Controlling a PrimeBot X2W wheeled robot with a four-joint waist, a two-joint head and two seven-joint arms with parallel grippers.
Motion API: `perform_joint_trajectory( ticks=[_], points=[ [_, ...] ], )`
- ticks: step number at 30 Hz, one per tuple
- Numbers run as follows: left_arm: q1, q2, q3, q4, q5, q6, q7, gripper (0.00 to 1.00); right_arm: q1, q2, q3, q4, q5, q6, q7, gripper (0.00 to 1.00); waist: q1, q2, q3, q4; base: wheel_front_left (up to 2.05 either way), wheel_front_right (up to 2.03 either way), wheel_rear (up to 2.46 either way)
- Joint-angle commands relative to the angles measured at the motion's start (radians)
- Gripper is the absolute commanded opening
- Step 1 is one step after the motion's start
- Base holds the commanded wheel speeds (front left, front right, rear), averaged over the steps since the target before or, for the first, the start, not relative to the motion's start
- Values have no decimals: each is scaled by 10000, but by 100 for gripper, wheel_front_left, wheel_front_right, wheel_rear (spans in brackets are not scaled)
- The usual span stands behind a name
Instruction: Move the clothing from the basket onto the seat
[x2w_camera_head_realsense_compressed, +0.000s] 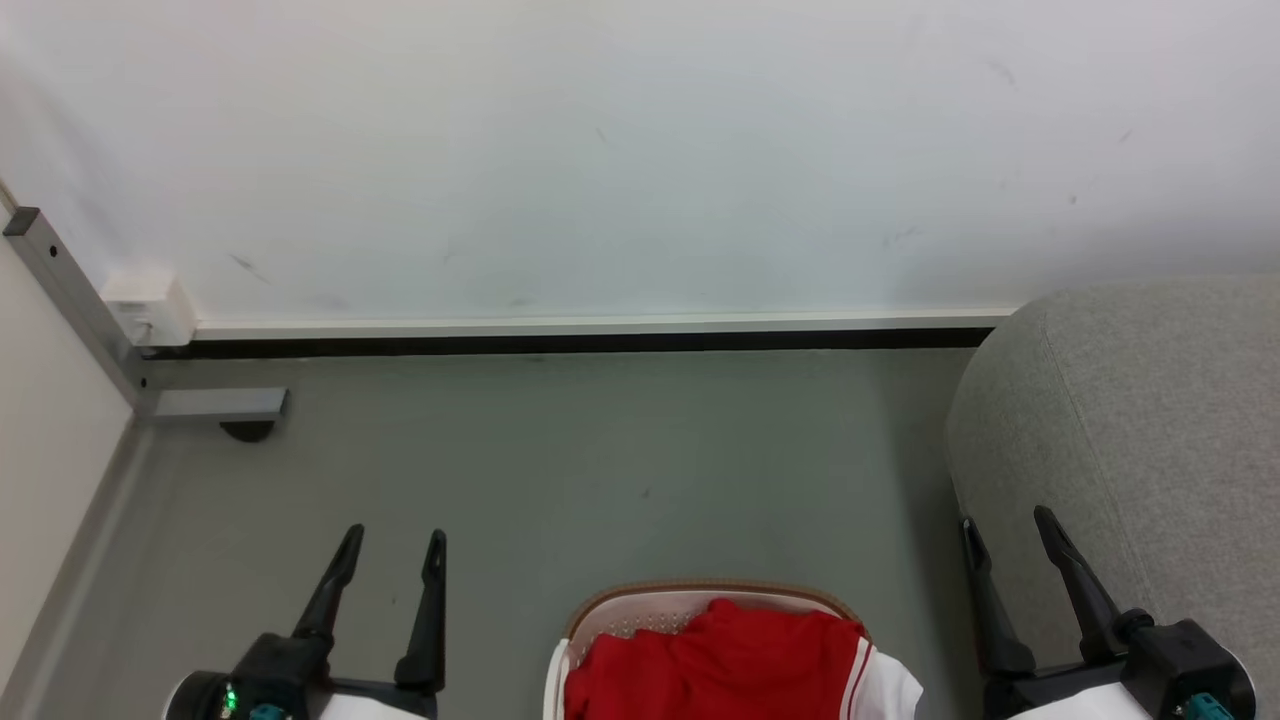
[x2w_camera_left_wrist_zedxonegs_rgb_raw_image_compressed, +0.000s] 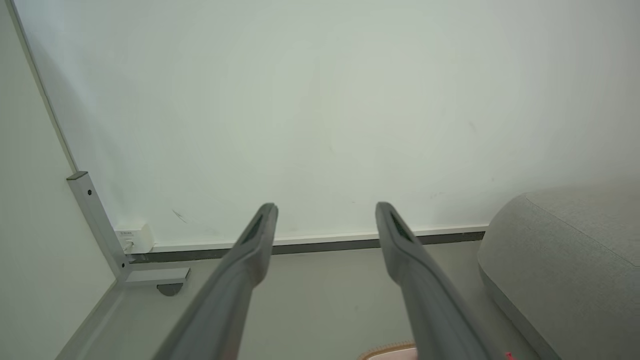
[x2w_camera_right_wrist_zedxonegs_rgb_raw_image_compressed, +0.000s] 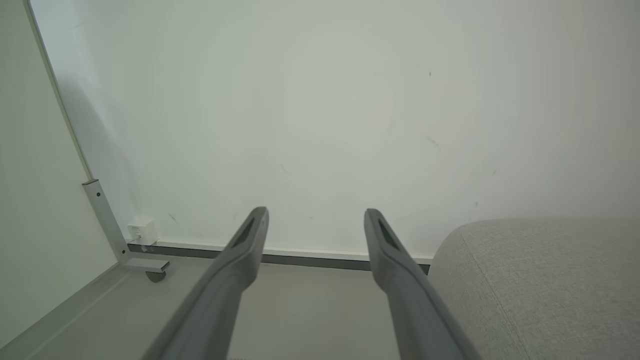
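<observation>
The left gripper (x2w_camera_head_realsense_compressed: 395, 537) stands with its fingers spread wide and nothing between them, above the floor (x2w_camera_head_realsense_compressed: 600, 450) at the lower left. The right gripper (x2w_camera_head_realsense_compressed: 1005, 520) is spread just as wide and empty at the lower right, its fingers in front of the rounded edge of the seat (x2w_camera_head_realsense_compressed: 1150, 420). Between the two grippers the basket (x2w_camera_head_realsense_compressed: 700, 588) sits on the floor, left of the seat. The clothing (x2w_camera_head_realsense_compressed: 720, 660) lies heaped inside it, a white panel hanging over the right rim. A wall (x2w_camera_head_realsense_compressed: 640, 150) stands beyond.
</observation>
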Motion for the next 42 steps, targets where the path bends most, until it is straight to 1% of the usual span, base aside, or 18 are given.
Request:
perform_joint_trajectory(
  ticks=[1, 6, 14, 21, 27, 34, 38, 42],
  points=[
    [-84, -2, -6, 13, -32, -37, -7, 100, -127, -19, -25, -74, 74, -21, 1, 100, 0, 0, 158, -104, 0, 0, 0],
    [-303, -22, -64, 15, -50, -186, -7, 100, -248, -19, -141, -220, 156, -21, 1, 100, 0, 0, 646, -292, 0, 0, 0],
    [-1135, 6, -370, 245, 194, -537, -5, 100, -750, -17, -397, -589, 282, -21, 3, 100, 0, 0, 1931, -599, 0, 0, 0],
    [-2052, 270, -966, 1194, 445, -797, -5, 100, -1236, -15, -711, -837, 367, -21, 3, 100, 0, 0, 2962, -918, 0, 0, 0],
    [-3004, 681, -1848, 2779, 811, -945, -5, 100, -1590, -12, -915, -1077, 475, -21, 3, 100, 0, 0, 3775, -1224, 0, 0, 0],
    [-4202, 1157, -3149, 5087, 1084, -1015, -5, 100, -1945, -15, -1053, -1304, 689, -21, 3, 100, 0, 0, 4624, -1621, 0, 0, 0],
    [-4937, 1353, -4114, 6477, 976, -1008, 44, 100, -2125, -14, -1020, -1363, 870, -21, 3, 100, 0, 0, 5062, -1845, 0, 0, 0],
    [-5695, 1338, -4979, 7673, 696, -1011, 309, 100, -2270, -17, -922, -1428, 1004, -21, 3, 100, 0, 0, 5517, -2028, 0, 0, 0]
  ],
)
